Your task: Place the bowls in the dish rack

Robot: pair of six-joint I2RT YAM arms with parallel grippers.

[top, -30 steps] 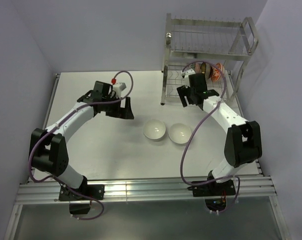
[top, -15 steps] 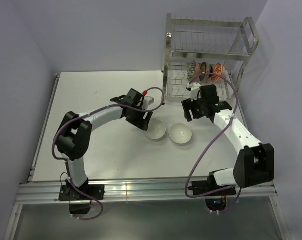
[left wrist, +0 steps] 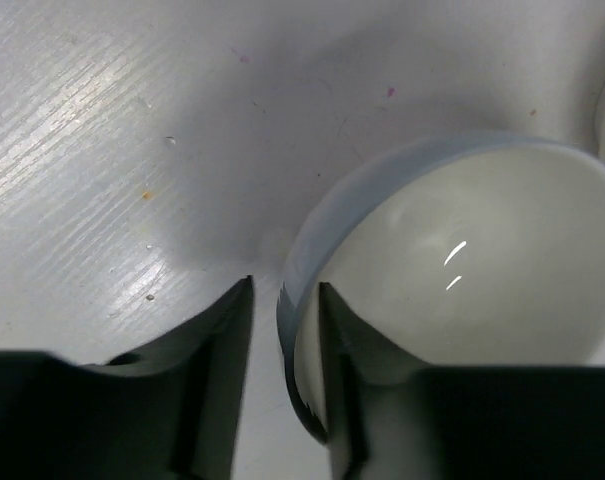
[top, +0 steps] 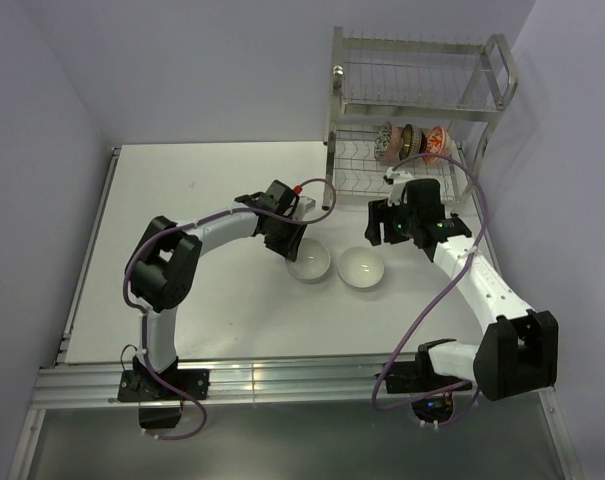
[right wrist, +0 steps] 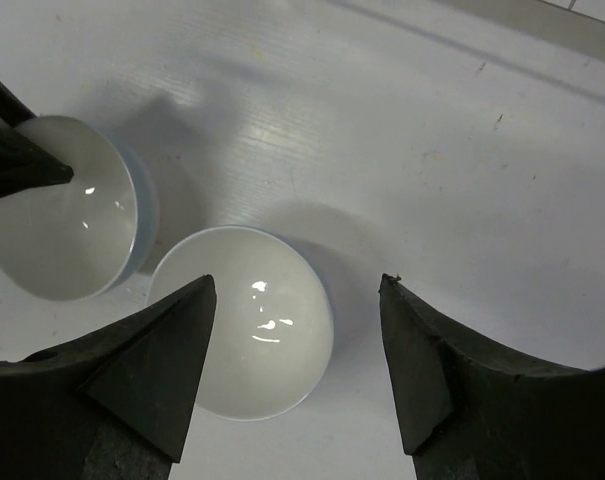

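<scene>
The left tool (left wrist: 285,290) straddles the rim of the left white bowl (left wrist: 462,260): one finger inside, one outside, narrowly parted. A sliver of surface (top: 182,300) shows beside the outer finger, so it is not clenched. The right tool (right wrist: 297,284) hangs spread wide above the right white bowl (right wrist: 252,335), not touching it. Both bowls sit upright, just beside each other, near the middle of the surface. The dish rack (top: 422,50) stands at the far right corner, and three bowls (top: 408,140) stand on edge in its lower tier, too small to make out their patterns. The left wrist view cuts off the left bowl's right and lower parts.
</scene>
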